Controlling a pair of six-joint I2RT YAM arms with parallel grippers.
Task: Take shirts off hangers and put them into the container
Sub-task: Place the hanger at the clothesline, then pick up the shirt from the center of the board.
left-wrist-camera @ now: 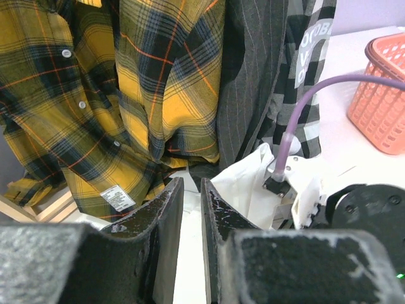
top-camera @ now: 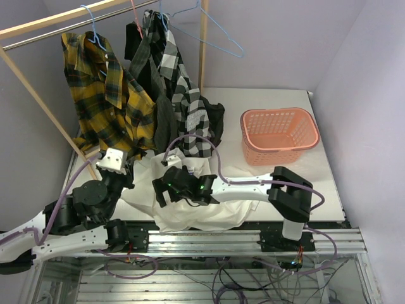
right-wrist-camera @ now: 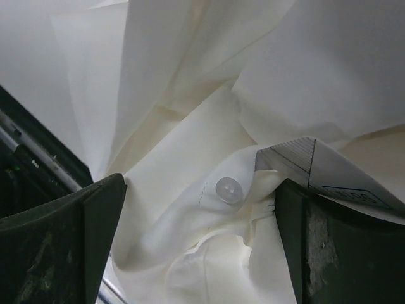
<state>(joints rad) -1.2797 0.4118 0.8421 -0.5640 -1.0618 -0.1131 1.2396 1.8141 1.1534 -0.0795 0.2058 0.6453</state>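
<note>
Right wrist view: the right hand [right-wrist-camera: 199, 212] is spread as wide as it goes, straddling a rumpled fold of the white shirt [right-wrist-camera: 190, 145]. A button [right-wrist-camera: 228, 190] and the corner of a sewn-in label [right-wrist-camera: 329, 177] lie between its fingers, and nothing is pinched yet. This shirt is off its hanger and heaped on the worktop [top-camera: 329, 183], left of the container [top-camera: 278, 152] and nearer the arm bases than it. The container shows no shirt inside.

The step in hand, as I judge it, is gripping this shirt to carry it across. To do it well, sink the fingers deep so they close on a thick bunch of layers, not on one loose edge or the button, which could slip. Then lift high enough for the trailing cloth to pass over the container's rim, and let go above its middle.

The left hand [left-wrist-camera: 188, 190], further left of the container, is nearly pressed together, with a thin slit between its fingers. I cannot tell whether cloth is caught there. It sits just below the hem of the yellow plaid shirt [left-wrist-camera: 158, 95]. If it does hold white fabric, it should release before the lift, or the shirt will stretch between the arms
</note>
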